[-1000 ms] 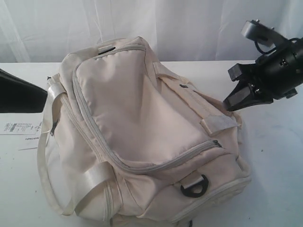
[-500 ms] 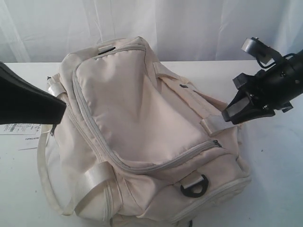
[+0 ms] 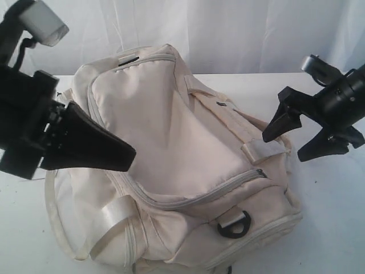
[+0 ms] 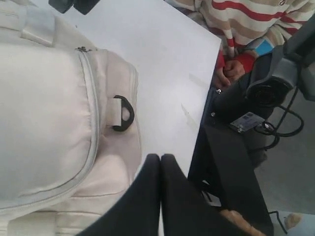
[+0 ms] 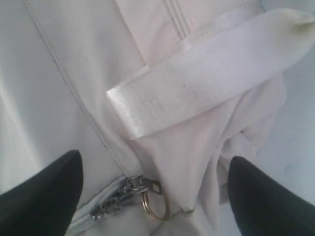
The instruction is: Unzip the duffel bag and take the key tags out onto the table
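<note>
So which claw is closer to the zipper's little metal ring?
Right. The right claw hangs open right over the zipper ring at one end of the duffel bag. The left claw, shut, is over the bag's other side, farther away.

The left tool (image 3: 130, 155) reaches in from the left edge of the exterior view and points right, its jaws pressed flat together. The right tool (image 3: 284, 147), at the right edge, angles down-left with its fingers (image 3: 274, 127) spread wide apart.

no readable text, small sticker (image 4: 244, 121) too blurred
</note>
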Controlling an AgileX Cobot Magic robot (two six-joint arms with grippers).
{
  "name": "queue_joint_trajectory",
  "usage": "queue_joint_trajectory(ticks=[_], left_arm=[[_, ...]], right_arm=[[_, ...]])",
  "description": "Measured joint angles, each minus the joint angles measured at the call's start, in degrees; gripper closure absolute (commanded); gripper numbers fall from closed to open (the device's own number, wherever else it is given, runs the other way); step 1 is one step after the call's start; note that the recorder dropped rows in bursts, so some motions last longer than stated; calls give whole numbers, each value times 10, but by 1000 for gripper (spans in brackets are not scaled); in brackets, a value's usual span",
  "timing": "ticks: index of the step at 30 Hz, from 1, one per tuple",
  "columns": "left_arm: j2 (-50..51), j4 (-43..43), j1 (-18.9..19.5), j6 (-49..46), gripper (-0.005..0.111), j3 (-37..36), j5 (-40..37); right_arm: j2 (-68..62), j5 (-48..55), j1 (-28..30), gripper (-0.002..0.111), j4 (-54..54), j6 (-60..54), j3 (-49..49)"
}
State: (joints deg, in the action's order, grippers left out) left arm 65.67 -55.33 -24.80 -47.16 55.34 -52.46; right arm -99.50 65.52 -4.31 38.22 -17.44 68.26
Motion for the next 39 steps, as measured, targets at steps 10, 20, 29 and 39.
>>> queue_joint_trajectory(ticks=[10, 20, 29, 39], left_arm=[[25, -12, -42, -2, 107, 0, 50], [26, -51, -44, -22, 107, 0, 56], [27, -59, -44, -28, 107, 11, 57], [27, -60, -44, -34, 107, 11, 57]], right_arm=[[-90, 9, 0, 39, 128, -16, 0], [-134, -17, 0, 71, 160, -47, 0], [-141, -5, 6, 78, 154, -55, 8], [-144, 50, 68, 48, 164, -80, 49]])
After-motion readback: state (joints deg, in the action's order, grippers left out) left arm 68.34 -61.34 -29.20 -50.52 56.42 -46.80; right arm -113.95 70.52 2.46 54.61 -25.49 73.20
